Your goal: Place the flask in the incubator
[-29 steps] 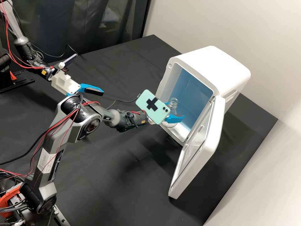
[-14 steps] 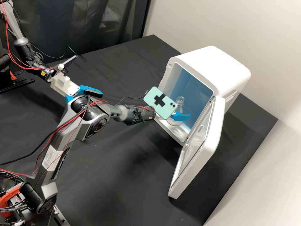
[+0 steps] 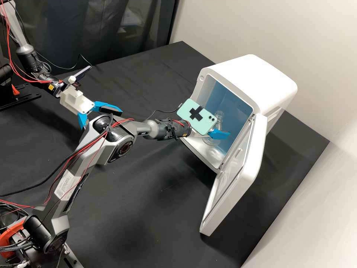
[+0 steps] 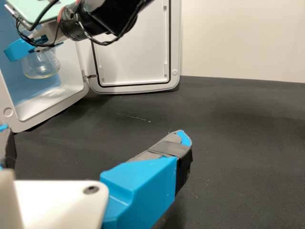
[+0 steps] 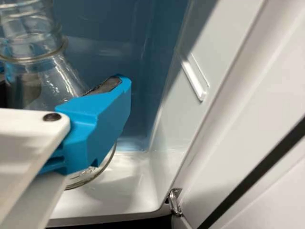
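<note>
The black bench [image 3: 148, 193] is covered with a matte cloth that has soft wrinkles. At its far right side stands the incubator [image 3: 256, 82], a box of smooth white plastic with rounded corners. Its inside back wall is blue and its inside floor is glossy white. Its door [image 3: 238, 175] is wide open and hangs at the right side of the opening. The door is a flat white panel with a dark seal line around its inner face.

The right arm [image 3: 111, 141], made of dark grey metal with red wires along it, stretches from the near left side to the incubator's opening. On its wrist sits a flat mint-green phone [image 3: 196, 116] with a black cross on its back. The right gripper [image 3: 215, 131] is inside the chamber. Its blue plastic fingers are closed on the flask [image 5: 43, 81], pressing on the sloped glass just under the neck. The flask is of clear glass, cone shaped with a round neck and a thick rim. It stands upright inside the incubator, near the door side, close over the white floor. I cannot tell if its base touches the floor.

The left gripper [image 3: 97, 115] hangs above the bench at the left, well apart from the incubator. Its two blue fingers are spread wide and hold nothing. Dark pads cover the tips.
</note>
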